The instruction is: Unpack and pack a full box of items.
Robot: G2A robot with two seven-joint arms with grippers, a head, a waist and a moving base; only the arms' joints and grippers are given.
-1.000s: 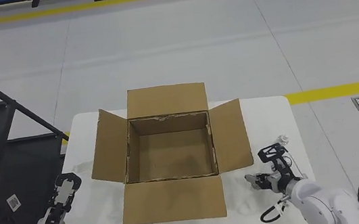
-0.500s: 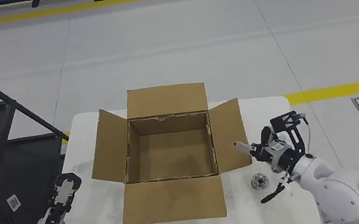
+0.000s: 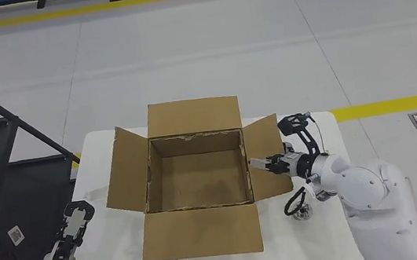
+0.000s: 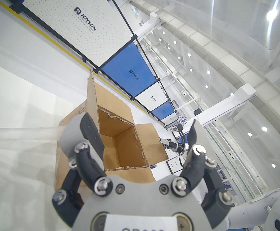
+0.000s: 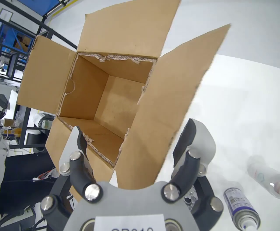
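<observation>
The right gripper [image 5: 134,133] hangs over the right flap of the cardboard box [image 3: 199,180]. Its fingers are spread wide and hold nothing; whether they touch the flap I cannot tell. The left gripper [image 4: 142,135], also spread and holding nothing, sits well off the box's left side. There is one box, with all four flaps folded out. Beyond its right flap lie one spray can [image 5: 241,205] and one clear bottle [image 5: 262,175]. The box stands on a white table [image 3: 117,245], and behind it is pale floor with a yellow line [image 3: 395,104].
</observation>
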